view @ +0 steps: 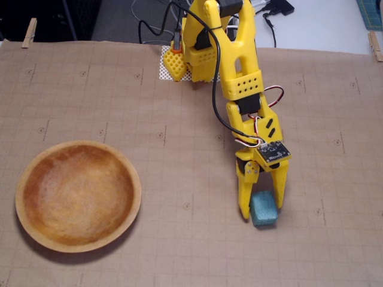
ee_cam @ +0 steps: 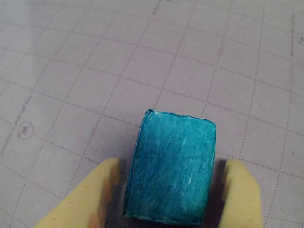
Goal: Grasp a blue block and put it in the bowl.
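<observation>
Yellow fingers of our gripper (ee_cam: 168,190) stand wide, straddling the blue block (ee_cam: 171,171) on the mat, well apart from the bowl (view: 78,194); an uneven close could twist it free.

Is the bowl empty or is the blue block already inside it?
Empty. The bowl shows only its bare wooden inside in the fixed view; the blue block lies on the mat, between the open fingers.

No text, label, brand or number is showing legibly in either view: the gridded paper mat (view: 179,173) is carrying small circled marks and faint printed lines near its left edge in the wrist view, all too blurred to read.
</observation>
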Controlling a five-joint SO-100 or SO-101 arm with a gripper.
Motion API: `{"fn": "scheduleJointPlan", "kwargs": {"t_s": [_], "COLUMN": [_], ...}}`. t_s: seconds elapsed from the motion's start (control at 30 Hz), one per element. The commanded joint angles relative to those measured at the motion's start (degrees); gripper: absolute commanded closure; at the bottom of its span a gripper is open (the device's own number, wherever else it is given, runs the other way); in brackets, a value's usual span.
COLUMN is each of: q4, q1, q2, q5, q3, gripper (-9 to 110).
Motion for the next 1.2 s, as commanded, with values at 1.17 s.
{"fn": "scheduleJointPlan", "kwargs": {"t_s": [1.17], "q4": [-0.44], "q1": [0.53], "q2": [1.93], "q5": [-0.44], "q3": [-2.29], "gripper": [104]}}
